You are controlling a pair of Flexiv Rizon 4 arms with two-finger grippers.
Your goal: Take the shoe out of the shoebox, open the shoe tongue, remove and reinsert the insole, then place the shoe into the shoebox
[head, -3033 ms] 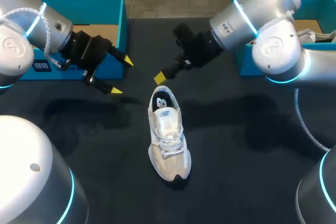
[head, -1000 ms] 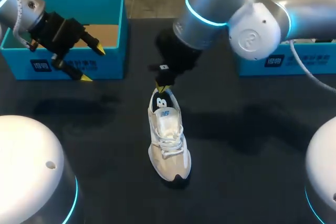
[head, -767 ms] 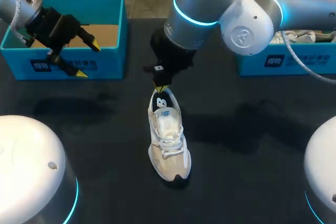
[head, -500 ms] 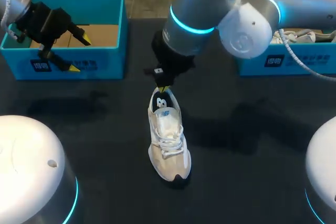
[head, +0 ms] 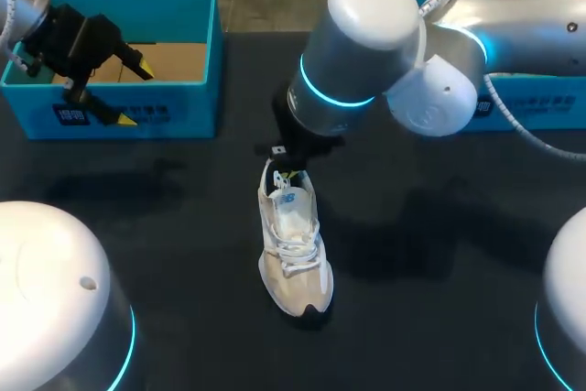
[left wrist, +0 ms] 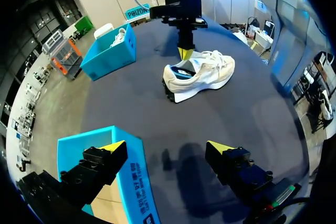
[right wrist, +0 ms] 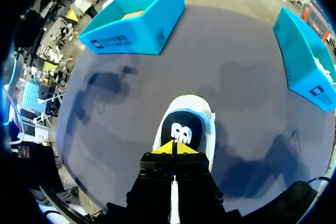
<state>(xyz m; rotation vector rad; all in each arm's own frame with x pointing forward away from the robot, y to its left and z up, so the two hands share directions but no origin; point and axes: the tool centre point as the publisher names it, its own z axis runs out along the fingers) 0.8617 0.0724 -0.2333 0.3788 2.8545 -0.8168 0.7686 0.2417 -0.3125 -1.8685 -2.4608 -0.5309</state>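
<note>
**Right gripper closed at the sneaker's heel, left gripper wide open by its box**

Our white sneaker (head: 295, 254) stands on its sole near the middle of the black table (head: 183, 226), outside both boxes. Its toe points toward us and its heel toward the far edge. The heel lies directly under our right gripper (head: 287, 172). In the right wrist view the dark insole (right wrist: 181, 126) shows just ahead of the yellow tips, which sit over the shoe's opening. Those tips are pressed together with nothing visible between them, and we cannot tell whether they touch the insole. Our right arm (head: 366, 43) comes in from the right, reaches past the middle and bends steeply down, so the gripper points almost straight down at the heel.

Our left gripper (head: 134, 92) is well apart from the sneaker, at the front wall of the left shoebox (head: 174, 116). Its fingers are spread wide and hold nothing. One tip is above the box's open top, the other in front of the wall, above the table. Our left arm (head: 16, 2) sits at the far-left corner. The right shoebox (head: 549, 103) stands at the far right, partly hidden behind our right arm.
</note>
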